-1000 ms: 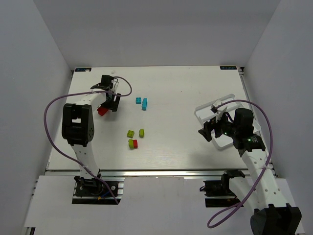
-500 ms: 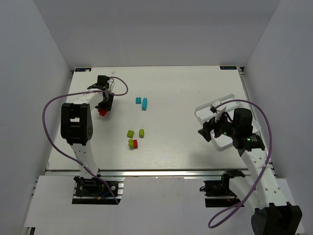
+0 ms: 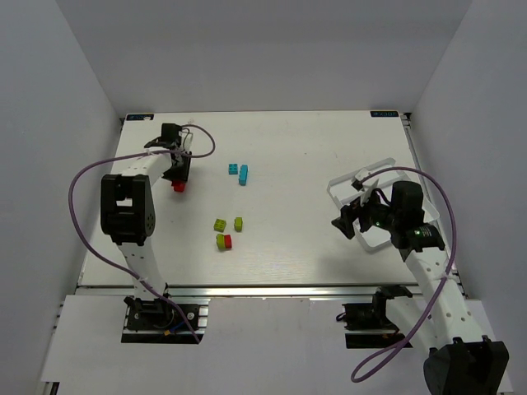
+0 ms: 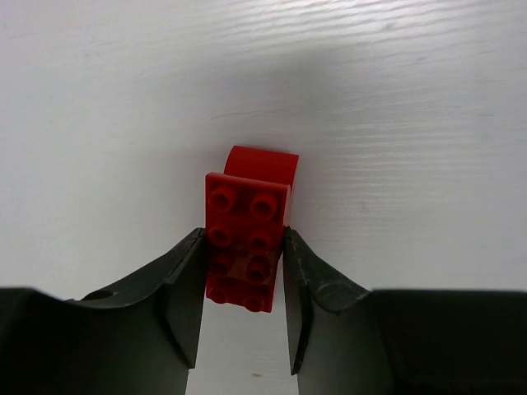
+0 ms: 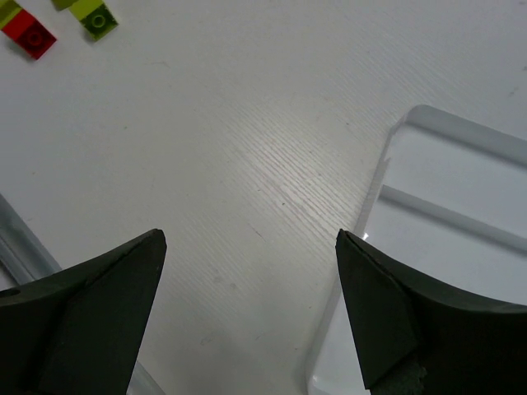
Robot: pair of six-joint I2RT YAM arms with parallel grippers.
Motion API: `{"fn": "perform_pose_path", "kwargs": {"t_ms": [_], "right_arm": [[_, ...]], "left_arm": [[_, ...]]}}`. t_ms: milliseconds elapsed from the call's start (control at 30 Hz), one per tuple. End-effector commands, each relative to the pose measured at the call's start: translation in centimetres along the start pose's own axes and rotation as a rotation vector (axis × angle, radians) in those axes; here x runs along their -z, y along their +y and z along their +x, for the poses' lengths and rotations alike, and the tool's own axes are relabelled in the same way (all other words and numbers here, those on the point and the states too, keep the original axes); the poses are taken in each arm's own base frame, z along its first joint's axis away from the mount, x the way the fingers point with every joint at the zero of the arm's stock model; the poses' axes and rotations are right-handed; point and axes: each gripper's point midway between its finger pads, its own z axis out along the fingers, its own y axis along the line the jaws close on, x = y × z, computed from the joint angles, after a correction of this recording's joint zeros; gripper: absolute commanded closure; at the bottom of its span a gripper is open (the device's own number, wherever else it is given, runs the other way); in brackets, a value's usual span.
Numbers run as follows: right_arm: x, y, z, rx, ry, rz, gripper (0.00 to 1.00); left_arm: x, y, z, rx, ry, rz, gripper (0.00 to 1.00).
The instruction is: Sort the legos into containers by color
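Legos: loose on the white worktop, left of centre, well apart from the white tray.

Cyan pair: far side of the group, side by side, touching or nearly so.

Two lime bricks: nearer the arm bases, just beside each other with a small gap.

Lime-and-red pair: just nearer than those, lime on the left, red on the right, touching. Also seen in the top-left corner of the right wrist view.

Red brick: far-left area of the worktop, studs up, lying between the fingers of the left end effector. Clamped on both long sides, per the left wrist view. Rounded red part poking out past its far end; cannot tell whether that is a separate piece.

Right end effector: fingers spread wide, over bare worktop just beside the tray's left rim, pointing towards the middle of the worktop.

White tray again: right side of the worktop, skewed relative to the worktop edges, partly hidden under the right arm in the top view. One thin divider plain in the right wrist view. Contents of the hidden compartments not visible.
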Motion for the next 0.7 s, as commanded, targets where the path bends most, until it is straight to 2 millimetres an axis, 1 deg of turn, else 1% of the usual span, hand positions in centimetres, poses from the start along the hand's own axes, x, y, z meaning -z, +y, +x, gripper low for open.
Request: {"fn": "perform_pose_path", "kwargs": {"t_ms": [0, 33, 67, 100, 133, 167, 200, 233, 267, 300, 333, 367, 400, 433, 467, 500, 533, 567, 600, 667], "right_arm": [[-0.4, 2.2, -0.8, 0.025, -0.023, -0.138, 0.11], [-0.4, 3.4, -1.2, 0.023, -0.039, -0.210, 0.11], [-0.8, 4.5, -0.6, -0.004, -0.014, -0.274, 0.11], [-0.9, 5.2, -0.6, -0.008, -0.010, -0.320, 0.11], [-0.8, 6.2, -1.2, -0.017, -0.025, -0.388, 0.11], [-1.3, 7.1, -0.8, -0.047, 0.005, -0.449, 0.11], [-1.5, 7.5, -1.0, -0.075, 0.016, -0.477, 0.11], [-1.8, 8.2, -1.4, -0.099, 0.021, -0.515, 0.11], [-2.3, 8.1, -2.0, -0.117, 0.028, -0.536, 0.12], [-2.4, 9.0, -2.7, -0.139, 0.022, -0.584, 0.12], [-2.7, 9.1, -3.3, -0.148, 0.018, -0.599, 0.12], [-3.2, 8.9, -4.3, -0.156, 0.014, -0.614, 0.12], [-3.4, 9.6, -5.1, -0.157, 0.011, -0.650, 0.12], [-3.5, 10.1, -6.0, -0.186, 0.003, -0.691, 0.12], [-4.1, 10.3, -6.2, -0.215, 0.021, -0.723, 0.12], [-4.1, 10.6, -7.7, -0.201, 0.003, -0.754, 0.12], [-4.2, 11.2, -8.4, -0.207, 0.000, -0.798, 0.11], [-4.7, 11.6, -9.2, -0.198, -0.003, -0.823, 0.11], [-4.9, 11.4, -9.5, -0.194, -0.008, -0.822, 0.11], [-5.6, 11.9, -10.3, -0.185, -0.020, -0.846, 0.11]], "left_arm": [[6.2, -2.5, -5.6, 0.073, -0.215, 0.205, 1.00], [7.8, -5.4, -6.2, 0.056, -0.255, 0.365, 1.00], [9.8, -6.5, -7.3, 0.049, -0.323, 0.442, 1.00], [10.8, -8.2, -6.9, 0.049, -0.333, 0.524, 1.00], [13.2, -11.0, -6.8, 0.018, -0.365, 0.699, 1.00], [15.4, -12.0, -7.4, -0.016, -0.434, 0.784, 1.00], [17.0, -13.5, -7.1, 0.027, -0.425, 0.883, 1.00], [17.6, -15.0, -5.6, 0.020, -0.411, 0.971, 1.00], [20.6, -16.1, -5.7, -0.031, -0.480, 1.076, 1.00], [21.1, -17.5, -4.0, -0.025, -0.449, 1.133, 1.00], [22.0, -18.1, -3.6, -0.038, -0.466, 1.169, 1.00], [23.4, -18.7, -3.6, -0.072, -0.513, 1.216, 1.00], [25.0, -19.1, -3.1, -0.071, -0.528, 1.251, 1.00], [25.9, -20.0, -2.4, -0.090, -0.530, 1.288, 1.00], [26.3, -20.5, -2.1, -0.105, -0.562, 1.310, 1.00], [27.2, -21.0, -1.5, -0.086, -0.541, 1.354, 1.00], [28.3, -21.7, -1.0, -0.106, -0.547, 1.386, 1.00], [28.8, -22.1, -0.6, -0.097, -0.542, 1.417, 1.00], [29.0, -22.5, -0.3, -0.099, -0.538, 1.433, 1.00], [29.8, -23.5, 0.3, -0.123, -0.542, 1.473, 1.00]]}}
